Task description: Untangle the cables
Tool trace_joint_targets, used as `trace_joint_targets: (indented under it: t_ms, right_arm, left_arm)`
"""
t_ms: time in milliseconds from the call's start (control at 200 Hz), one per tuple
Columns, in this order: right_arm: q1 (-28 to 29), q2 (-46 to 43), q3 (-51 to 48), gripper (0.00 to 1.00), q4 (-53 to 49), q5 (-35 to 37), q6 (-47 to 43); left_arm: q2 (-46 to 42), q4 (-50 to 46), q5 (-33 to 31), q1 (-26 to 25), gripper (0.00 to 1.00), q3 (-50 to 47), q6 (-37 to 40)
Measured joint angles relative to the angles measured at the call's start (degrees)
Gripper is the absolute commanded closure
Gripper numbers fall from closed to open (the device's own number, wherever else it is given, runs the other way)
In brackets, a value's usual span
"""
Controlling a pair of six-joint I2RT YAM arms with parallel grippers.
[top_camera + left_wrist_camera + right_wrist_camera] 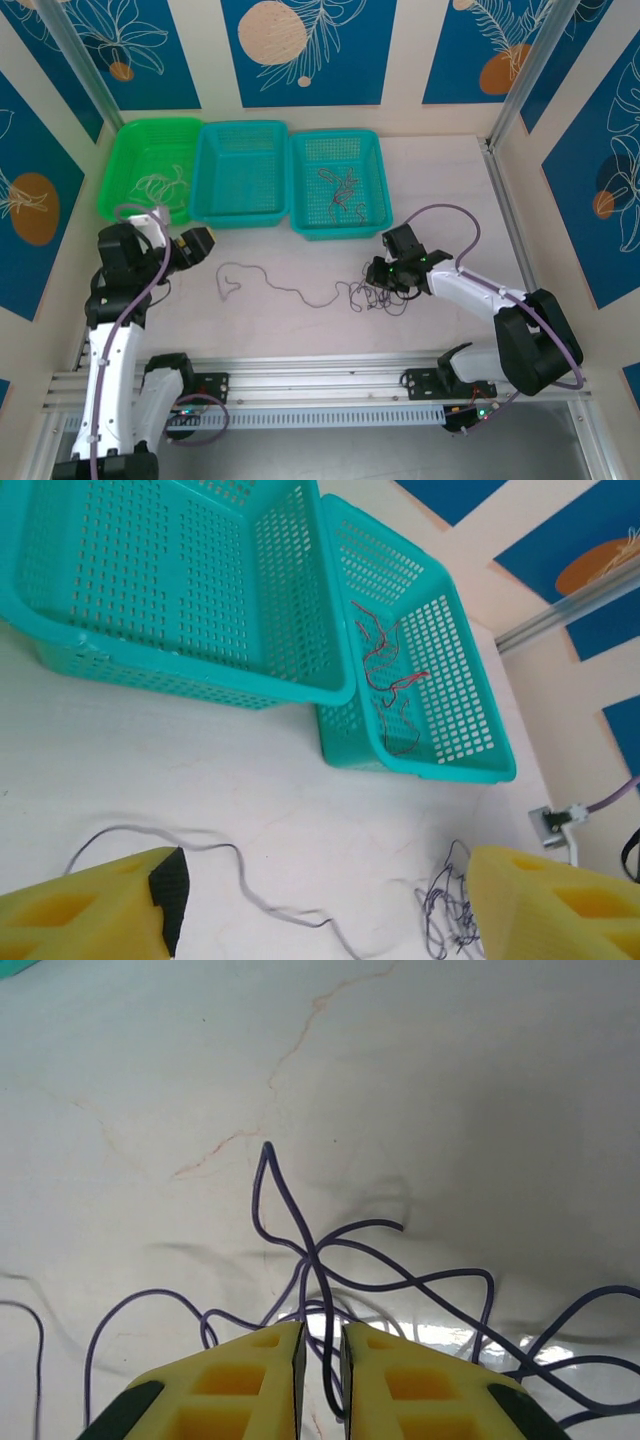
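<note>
Cables (372, 296) lie in several spots here, so let's sweep across from the left. Far left, the green basket (118, 150) has pale cream-white strands (160, 185) curled loosely on its floor. Just in front of that basket's near right corner sits the left end effector (197, 245), pointing right, and its yellow fingers (90, 905) stand wide apart with nothing between them. Next along the back row is the middle teal basket (240, 216), pressed side by side against its neighbours. Below it, out on the pale table (450, 200), a loose dark strand (280, 286) makes a small loop at its left end and wanders right in lazy waves toward the heap. Moving on, the right teal basket (340, 233) holds reddish-brown strands (340, 190) lying in a squiggle on its mesh. In front of that basket's right half, flat on the table, is the dark knot (365, 300), thin wires looped over one another. The right end effector (385, 275) is down right at that knot's edge. Its fingers (410, 1380) are almost together, just a slim slit between them, and one dark strand runs straight down into that slit. Whether it's pinched or merely threaded through, I can't tell from here.
</note>
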Motion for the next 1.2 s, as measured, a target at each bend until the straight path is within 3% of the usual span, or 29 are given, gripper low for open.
trace_joint_targets:
  t_ms: [105,240,390,535,670,900,990,1055,1200]
  right_arm:
    - [0.0,0.4,0.3,0.81,-0.2,0.0,0.0]
    - [0.1,2.3,1.0,0.83,-0.2,0.0,0.0]
    - [0.7,4.0,1.5,0.83,-0.5,0.0,0.0]
    - [0.8,3.9,1.6,0.83,-1.1,0.0,0.0]
    - [1.0,3.9,1.6,0.83,-1.5,0.0,0.0]
    - [1.1,3.8,1.6,0.83,-1.8,0.0,0.0]
    - [1.1,3.8,1.6,0.84,-1.9,0.0,0.0]
    - [1.1,3.8,1.6,0.83,-1.9,0.0,0.0]
    - [1.1,3.8,1.6,0.84,-1.8,0.0,0.0]
  left_arm:
    - [-0.5,-0.7,-2.0,-7.0,0.36,0.1,3.2]
    - [3.7,0.3,-7.2,-25.8,0.35,1.0,6.4]
    - [17.0,4.8,-13.6,-44.3,0.34,2.1,8.7]
    - [32.2,7.8,-19.1,-54.8,0.34,5.4,9.3]
    - [43.1,12.6,-21.2,-58.5,0.33,8.6,4.8]
    - [54.1,23.3,-22.7,-59.1,0.32,8.8,-5.3]
    - [57.6,25.7,-22.9,-59.3,0.38,9.0,-7.3]
    - [59.9,26.7,-22.8,-59.4,0.49,9.2,-8.3]
    - [62.9,27.7,-23.1,-59.4,1.0,9.3,-9.9]
